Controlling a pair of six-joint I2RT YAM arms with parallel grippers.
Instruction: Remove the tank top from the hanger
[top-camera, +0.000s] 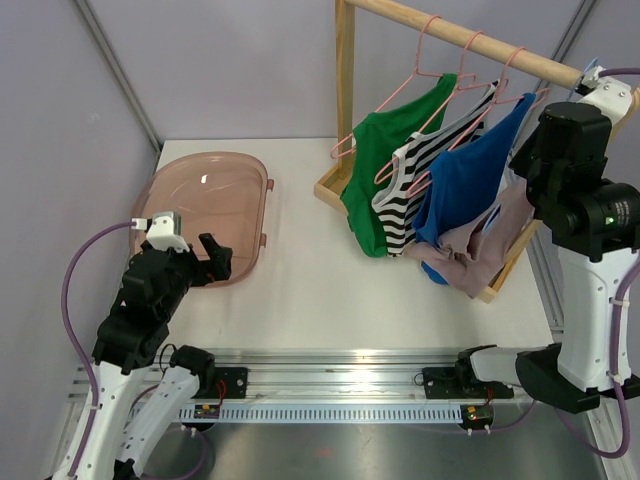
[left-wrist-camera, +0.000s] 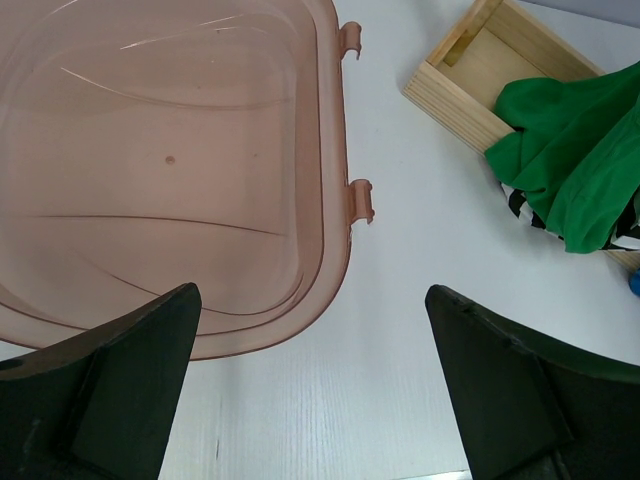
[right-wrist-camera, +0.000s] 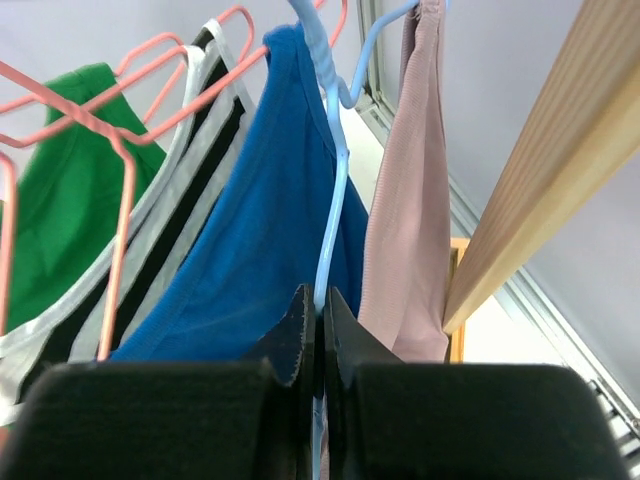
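Several tank tops hang from a wooden rail (top-camera: 470, 40): green (top-camera: 385, 150), black-and-white striped (top-camera: 415, 190), blue (top-camera: 470, 175) and mauve (top-camera: 490, 245). In the right wrist view the mauve tank top (right-wrist-camera: 405, 200) hangs on a light blue hanger (right-wrist-camera: 332, 180), beside the blue top (right-wrist-camera: 250, 230) on a pink hanger. My right gripper (right-wrist-camera: 320, 300) is shut on the light blue hanger's wire, just below its shoulder bend. My left gripper (top-camera: 215, 258) stands open over the table, far to the left of the rack, its fingers (left-wrist-camera: 140, 360) wide apart with nothing between them.
A translucent pink bin (top-camera: 210, 200) lies at the left, its rim (left-wrist-camera: 335, 200) just ahead of my left gripper. The wooden rack's base (top-camera: 335, 185) and upright post (top-camera: 345, 80) stand at the back right. Grey walls close in both sides.
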